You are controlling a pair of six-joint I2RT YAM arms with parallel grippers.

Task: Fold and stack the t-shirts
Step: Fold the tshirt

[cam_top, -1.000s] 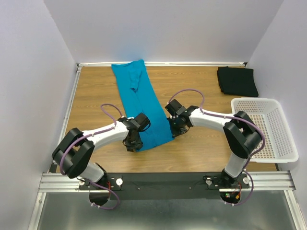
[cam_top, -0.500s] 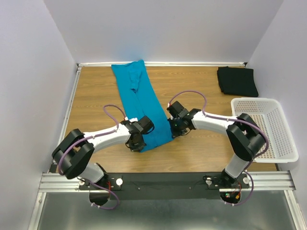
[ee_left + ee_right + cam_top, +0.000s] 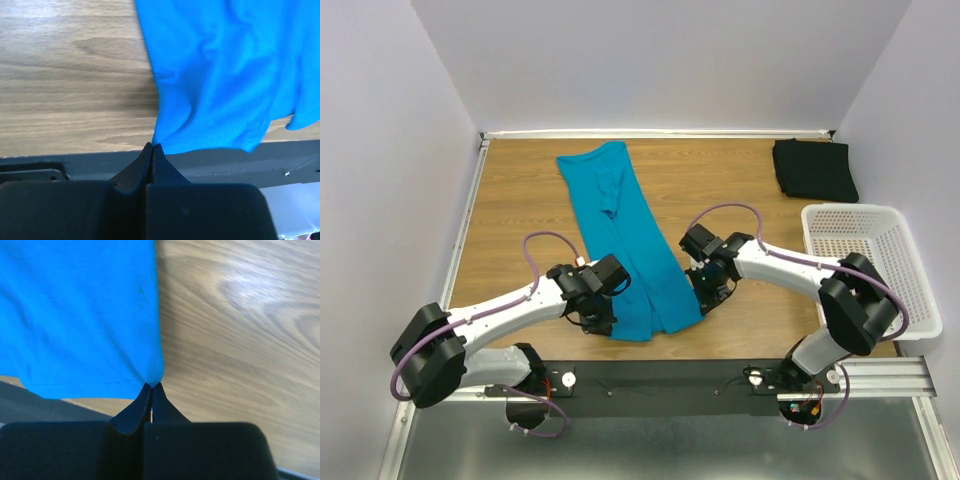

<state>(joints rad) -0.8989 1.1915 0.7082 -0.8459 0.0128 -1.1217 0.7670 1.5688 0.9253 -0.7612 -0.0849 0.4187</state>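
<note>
Left gripper [image 3: 151,146] and right gripper [image 3: 151,385] each have their fingers pinched tight on a near hem corner of the teal shirt [image 3: 620,220]. It runs as a long strip up the middle of the table [image 3: 520,200], with the near end maybe lifted a bit. Black shirt [image 3: 813,168] sits folded in the far right corner.

right hand [image 3: 151,386], pinching teal t-shirt [image 3: 80,315] corner

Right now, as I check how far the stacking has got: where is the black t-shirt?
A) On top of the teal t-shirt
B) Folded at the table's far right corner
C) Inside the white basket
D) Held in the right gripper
B: the black t-shirt lies folded at the far right corner, beyond the white basket and apart from the teal t-shirt.
</note>
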